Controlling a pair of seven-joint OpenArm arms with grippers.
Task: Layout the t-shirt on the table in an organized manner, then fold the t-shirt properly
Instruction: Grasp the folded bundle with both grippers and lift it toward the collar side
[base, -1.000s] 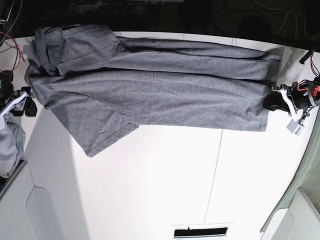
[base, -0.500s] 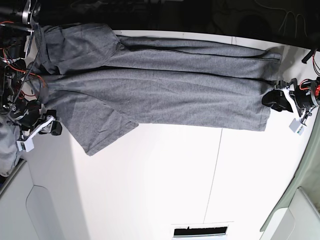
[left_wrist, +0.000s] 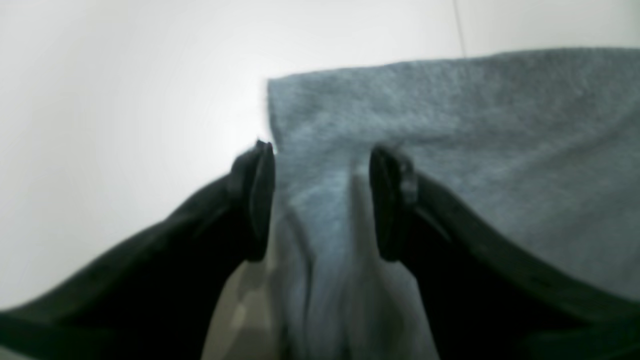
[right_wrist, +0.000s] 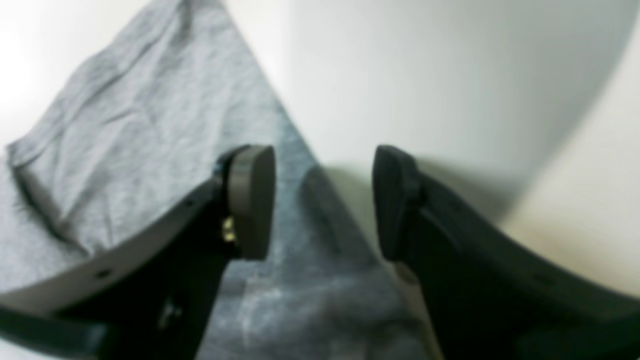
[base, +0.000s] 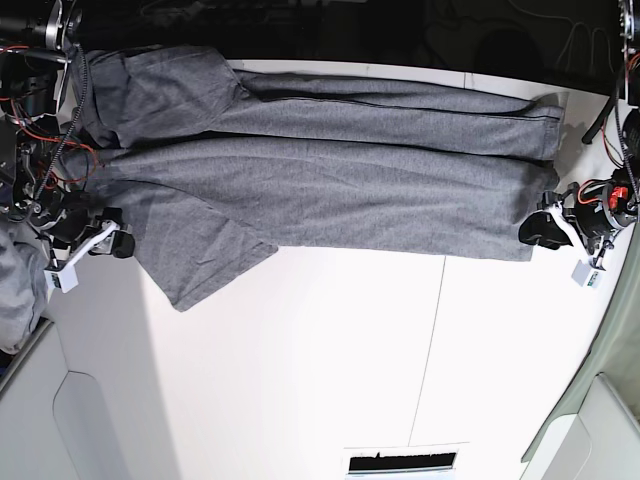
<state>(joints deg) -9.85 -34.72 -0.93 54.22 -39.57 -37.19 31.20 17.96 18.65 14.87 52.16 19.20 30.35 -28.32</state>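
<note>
Now, shirt: heather-grey cotton t-shirt (base: 320, 180) spread flat along far side of wide matte white table (base: 330, 370).
L gripper (left_wrist: 322, 205): jaws apart, straddling hem corner.
R gripper (right_wrist: 322, 200): jaws apart over sleeve edge.

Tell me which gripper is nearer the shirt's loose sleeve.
Right. The right gripper sits at the sleeve edge of the t-shirt; the left gripper is at the opposite hem end, jaws open astride the fabric.

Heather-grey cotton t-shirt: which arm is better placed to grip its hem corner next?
Left. The left gripper is open astride the t-shirt hem corner; the right gripper, also open, is at the sleeve end.
</note>
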